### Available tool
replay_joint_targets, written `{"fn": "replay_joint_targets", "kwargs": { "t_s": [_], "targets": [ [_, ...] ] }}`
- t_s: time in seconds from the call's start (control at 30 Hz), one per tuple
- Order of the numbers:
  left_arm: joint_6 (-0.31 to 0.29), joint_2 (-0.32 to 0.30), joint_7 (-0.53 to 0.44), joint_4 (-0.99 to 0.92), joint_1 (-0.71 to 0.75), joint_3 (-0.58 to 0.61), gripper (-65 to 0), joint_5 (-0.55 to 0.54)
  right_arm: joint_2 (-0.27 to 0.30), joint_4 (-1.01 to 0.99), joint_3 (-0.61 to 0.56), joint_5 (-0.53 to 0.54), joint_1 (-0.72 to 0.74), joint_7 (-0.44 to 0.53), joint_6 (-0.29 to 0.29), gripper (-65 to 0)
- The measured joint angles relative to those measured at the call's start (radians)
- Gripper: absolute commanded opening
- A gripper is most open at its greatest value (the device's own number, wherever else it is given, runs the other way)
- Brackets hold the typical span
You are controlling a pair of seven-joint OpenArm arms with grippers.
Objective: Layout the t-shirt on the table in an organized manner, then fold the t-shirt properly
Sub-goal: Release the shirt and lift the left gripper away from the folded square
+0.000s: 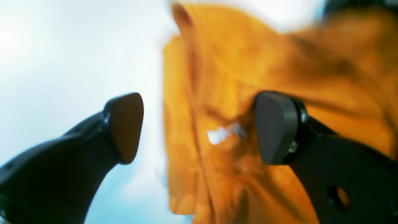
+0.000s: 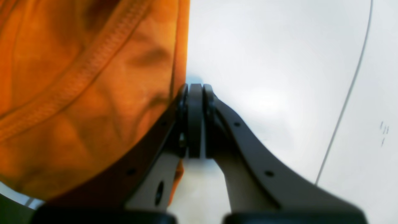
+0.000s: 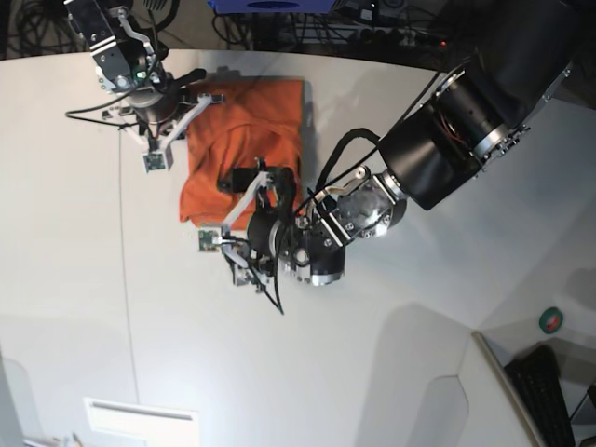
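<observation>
I am looking at the t-shirt lying bunched and partly doubled over on the far part of the table, between the two arms. The left gripper is standing with its jaws spread wide and nothing between them; one pad is sitting over rumpled cloth near the small white tag, the other is hanging over bare tabletop just past the shirt's edge. The right gripper is pressed fully closed at the edge of the fabric; orange cloth is draped against its outer side, and I cannot tell from the wrist view whether any hem is actually pinched in it. I am judging several risks here. If the left jaws are closing where they stand, they are likely catching several layers at once, so a pull drags the heap instead of opening it. If the right claw is holding cloth, opposing pulls may be stretching the collar seam. If it is holding nothing, one-sided tugging is sliding the whole shirt. The left wrist view is blurred, so aiming is uncertain.
</observation>
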Motion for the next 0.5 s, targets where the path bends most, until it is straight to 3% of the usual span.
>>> {"fn": "replay_joint_targets", "kwargs": {
  "t_s": [0.23,0.37,0.5],
  "targets": [
    [0.013,-0.085,0.024,0.136,0.019,-0.216,-12.3,-0.19,-0.01,0.013,-0.001,0.004,-0.019,-0.001,0.0,-65.0],
    [0.015,-0.124,0.119,0.246,0.104,-0.372,-12.3,-0.188,-0.008,0.043,-0.003,0.007,-0.038,-0.023,0.001,-65.0],
    [0.011,-0.153,0.124,0.346,0.217,-0.478,-13.0,-0.194,-0.009,0.076,-0.005,0.016,-0.068,-0.05,0.001,-65.0]
  ]
}}
